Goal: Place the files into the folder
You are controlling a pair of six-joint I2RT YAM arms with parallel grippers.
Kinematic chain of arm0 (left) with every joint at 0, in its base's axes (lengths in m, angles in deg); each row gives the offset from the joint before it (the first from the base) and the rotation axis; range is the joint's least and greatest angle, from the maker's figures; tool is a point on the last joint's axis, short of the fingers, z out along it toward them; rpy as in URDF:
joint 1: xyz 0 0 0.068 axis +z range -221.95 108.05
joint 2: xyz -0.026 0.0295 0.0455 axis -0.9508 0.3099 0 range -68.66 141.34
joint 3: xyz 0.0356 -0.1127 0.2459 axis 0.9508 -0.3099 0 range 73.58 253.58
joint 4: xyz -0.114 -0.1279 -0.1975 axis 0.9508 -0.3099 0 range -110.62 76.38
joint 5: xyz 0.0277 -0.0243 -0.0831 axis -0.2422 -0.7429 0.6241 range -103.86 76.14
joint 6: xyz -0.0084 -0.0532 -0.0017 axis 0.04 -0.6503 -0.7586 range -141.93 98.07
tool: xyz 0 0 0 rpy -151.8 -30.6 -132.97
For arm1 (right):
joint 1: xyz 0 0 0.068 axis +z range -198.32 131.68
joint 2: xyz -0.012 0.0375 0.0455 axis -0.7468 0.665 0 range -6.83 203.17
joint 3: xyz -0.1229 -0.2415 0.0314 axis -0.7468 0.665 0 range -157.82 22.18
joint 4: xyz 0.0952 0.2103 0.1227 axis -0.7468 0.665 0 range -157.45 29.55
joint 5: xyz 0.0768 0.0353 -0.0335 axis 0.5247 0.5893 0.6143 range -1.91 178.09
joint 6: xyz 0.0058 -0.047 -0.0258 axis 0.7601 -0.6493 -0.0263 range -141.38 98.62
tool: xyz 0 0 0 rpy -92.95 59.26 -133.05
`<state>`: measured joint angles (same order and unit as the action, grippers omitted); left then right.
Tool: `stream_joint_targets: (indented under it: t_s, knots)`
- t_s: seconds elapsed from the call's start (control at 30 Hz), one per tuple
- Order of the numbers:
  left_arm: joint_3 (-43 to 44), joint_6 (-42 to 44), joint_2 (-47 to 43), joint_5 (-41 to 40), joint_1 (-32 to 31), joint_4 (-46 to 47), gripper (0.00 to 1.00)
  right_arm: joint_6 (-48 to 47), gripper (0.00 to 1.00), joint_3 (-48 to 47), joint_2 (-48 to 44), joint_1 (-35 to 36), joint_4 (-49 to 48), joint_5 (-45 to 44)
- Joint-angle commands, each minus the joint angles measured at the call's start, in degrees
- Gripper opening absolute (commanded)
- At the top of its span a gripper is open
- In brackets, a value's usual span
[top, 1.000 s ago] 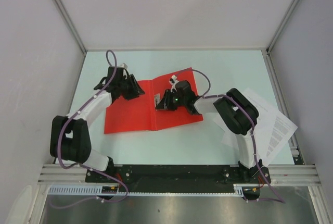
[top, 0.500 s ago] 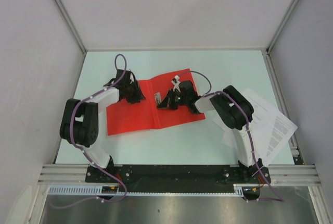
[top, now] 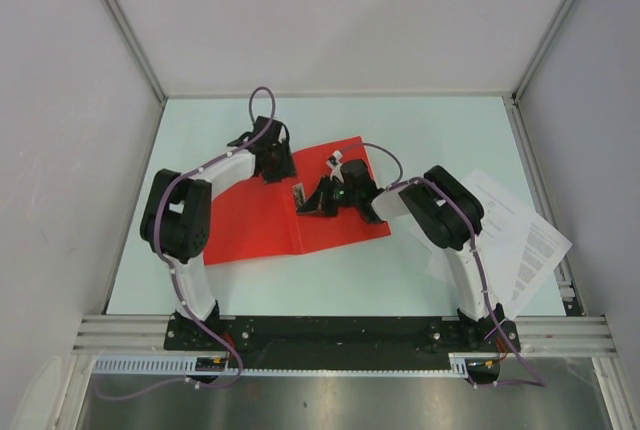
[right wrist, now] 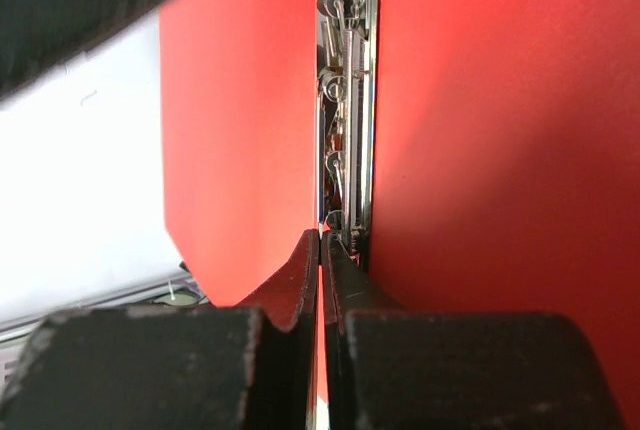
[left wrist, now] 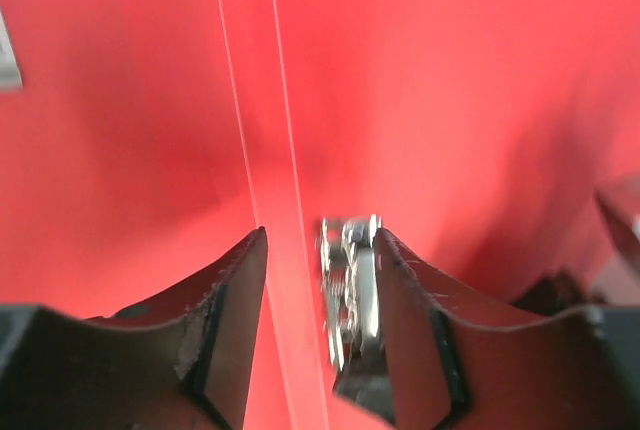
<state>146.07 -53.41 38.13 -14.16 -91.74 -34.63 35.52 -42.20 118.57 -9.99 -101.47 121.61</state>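
Note:
The red folder (top: 250,220) lies open and flat on the table, with a metal clip (top: 298,196) at its spine. My left gripper (top: 276,158) hovers open over the folder's far edge by the spine. In the left wrist view the blurred clip (left wrist: 350,285) shows between its fingers (left wrist: 235,295), close to the right one. My right gripper (top: 316,200) is shut, low on the folder's right half. Its tips (right wrist: 321,238) meet at the near end of the clip (right wrist: 346,100). The files (top: 525,240), white printed sheets, lie fanned out at the table's right, partly under the right arm.
Pale table (top: 420,140) bounded by grey walls on three sides. The right arm's elbow (top: 445,212) hangs over the inner edge of the sheets. The left arm's elbow (top: 175,218) stands over the folder's left edge. A metal rail (top: 340,332) runs along the near edge.
The left arm swung right and back along the folder's far edge towards the spine, and its jaws widened a little. The right gripper shut at the clip.

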Motion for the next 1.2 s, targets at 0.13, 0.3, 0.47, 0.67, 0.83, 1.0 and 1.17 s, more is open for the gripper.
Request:
stream_joint_targets:
  t_s: [0.13,0.3,0.47,0.67,0.83,1.0,1.17]
  knots:
    - [5.1,-0.5,4.1,-8.2,-3.1,-4.7,0.40,1.5,0.00,1.8,-0.2,0.0,-3.3,1.6]
    - [1.9,-2.1,1.8,-10.1,-5.3,-2.7,0.35,2.2,0.00,2.2,0.5,-0.1,-5.0,2.2]
    - [1.3,-3.0,1.8,-11.1,-6.0,-2.6,0.32,2.5,0.00,2.9,0.9,-0.3,-6.0,2.4]
    - [-2.7,-3.8,-0.8,-11.0,-6.3,1.3,0.35,2.5,0.00,3.6,0.6,-1.0,-6.7,2.9]
    - [-7.0,-4.4,-6.1,-10.6,-6.4,4.8,0.48,2.7,0.00,4.6,0.9,-1.1,-7.8,3.2]
    - [-8.5,-5.1,-6.9,-9.7,-6.4,6.1,0.38,3.3,0.00,5.1,1.5,-1.1,-9.5,4.3]
    - [-7.8,-6.1,-3.7,-8.5,-6.4,6.5,0.38,4.3,0.00,5.1,2.7,-1.1,-11.6,5.9]
